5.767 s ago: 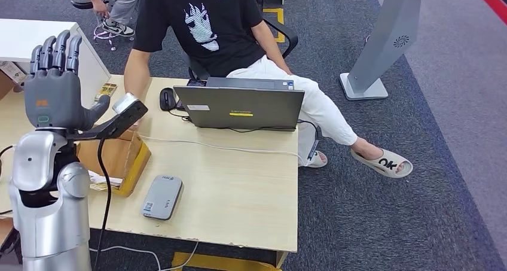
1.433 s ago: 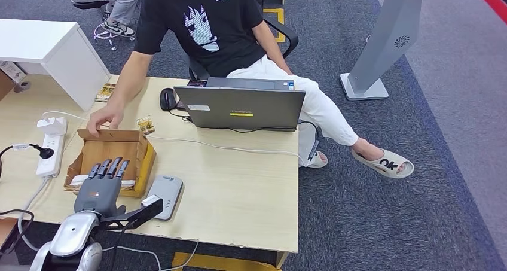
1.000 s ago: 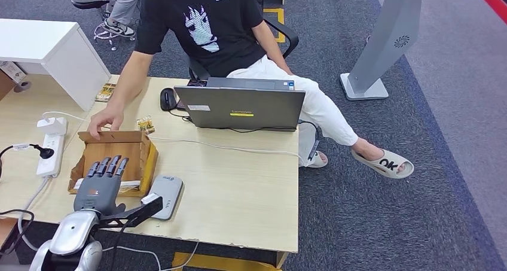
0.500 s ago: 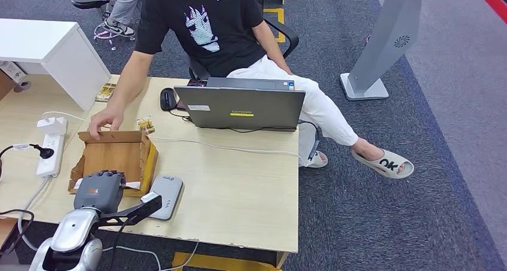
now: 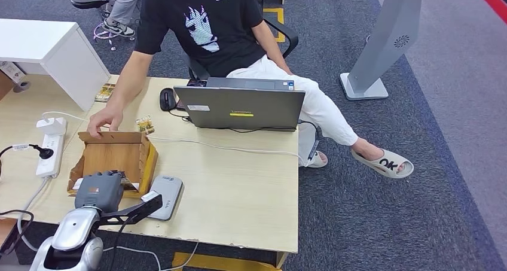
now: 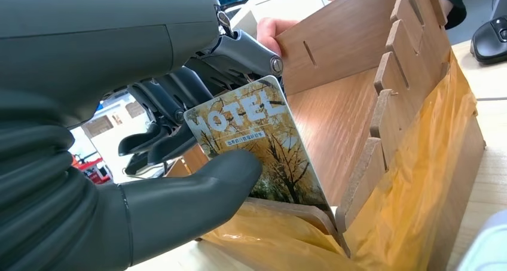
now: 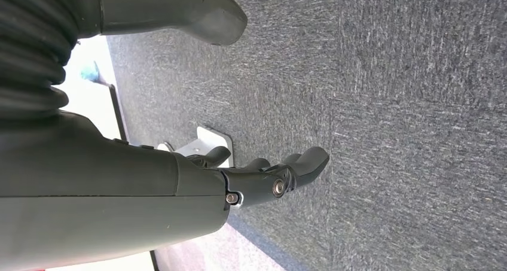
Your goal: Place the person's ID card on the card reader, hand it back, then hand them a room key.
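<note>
Broadly, a light wooden table (image 5: pixel 239 187) is seen, with a person (image 5: pixel 203 26) in a black shirt seated at its far edge behind an open grey laptop (image 5: pixel 239 106). A black mouse (image 5: pixel 167 99) lies just beside the laptop, near the far edge. Toward the table's left side a wooden box (image 5: pixel 116 154) with slotted walls is set, and the person's hand (image 5: pixel 103 120) rests on its far wall. A white power strip (image 5: pixel 48 145) lies near the left edge. Just beside the box, close to the near edge, the grey card reader (image 5: pixel 164 196) lies flat. The left hand (image 5: pixel 98 190) is positioned over the near end of the box, fingers curled downward. In the left wrist view, the room key (image 6: pixel 263 145), a card printed with "MOTEL" and yellow trees, is pinched between the thumb (image 6: pixel 203 190) and the darker fingers, standing at the box's near end. The right hand (image 7: pixel 179 181) is hung over grey carpet, fingers loosely bent and holding nothing.
</note>
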Available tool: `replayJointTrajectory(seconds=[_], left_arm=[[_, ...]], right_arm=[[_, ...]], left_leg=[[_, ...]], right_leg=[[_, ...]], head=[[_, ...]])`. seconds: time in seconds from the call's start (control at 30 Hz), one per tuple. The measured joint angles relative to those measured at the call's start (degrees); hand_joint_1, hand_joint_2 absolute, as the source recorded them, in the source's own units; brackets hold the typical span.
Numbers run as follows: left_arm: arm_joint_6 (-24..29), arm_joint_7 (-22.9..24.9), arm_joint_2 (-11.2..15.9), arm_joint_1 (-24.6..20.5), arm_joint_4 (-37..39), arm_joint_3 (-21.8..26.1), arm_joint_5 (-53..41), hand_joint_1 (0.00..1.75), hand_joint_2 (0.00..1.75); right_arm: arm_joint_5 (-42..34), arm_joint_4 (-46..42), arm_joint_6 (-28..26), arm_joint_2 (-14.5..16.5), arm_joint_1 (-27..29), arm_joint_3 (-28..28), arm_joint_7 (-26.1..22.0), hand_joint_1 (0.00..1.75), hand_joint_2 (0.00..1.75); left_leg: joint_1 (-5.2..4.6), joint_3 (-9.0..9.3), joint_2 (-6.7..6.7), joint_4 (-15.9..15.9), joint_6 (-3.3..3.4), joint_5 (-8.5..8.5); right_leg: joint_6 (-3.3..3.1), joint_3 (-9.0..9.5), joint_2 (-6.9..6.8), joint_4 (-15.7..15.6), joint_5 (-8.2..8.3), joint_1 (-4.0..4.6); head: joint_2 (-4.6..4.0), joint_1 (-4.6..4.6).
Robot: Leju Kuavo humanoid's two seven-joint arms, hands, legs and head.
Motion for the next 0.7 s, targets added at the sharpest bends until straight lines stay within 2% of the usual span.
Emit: replayJointTrajectory(seconds=[0.2,0.4,0.7], left_arm=[[1.0,-2.0,-0.4,-0.1,-0.6,1.3,0.0,1.75,1.75],[1.4,-4.0,-0.4,-1.8,-5.0,4.0,0.0,1.75,1.75],[1.2,-1.9,5.0,-8.0,-11.9,3.3,0.0,1.75,1.75]], right_arm=[[-0.8,0.0,-0.2,0.0,0.0,0.0,0.3,0.00,1.75],[-3.2,-0.3,-0.5,0.0,0.1,0.2,2.0,0.00,1.75],[-4.1,-0.9,-0.4,0.0,0.0,1.2,2.9,0.00,1.75]], left_leg=[[0.00,0.01,0.00,0.0,0.00,0.00],[0.01,0.01,0.00,0.0,0.00,0.01],[0.01,0.05,0.00,0.0,-0.01,0.06]], right_leg=[[0.00,-0.01,0.00,0.0,0.00,0.00],[0.00,-0.01,0.00,0.0,0.00,0.01],[-0.01,-0.01,0.00,0.0,0.01,0.01]], head=[[0.00,0.00],[0.00,-0.01],[0.00,-0.01]])
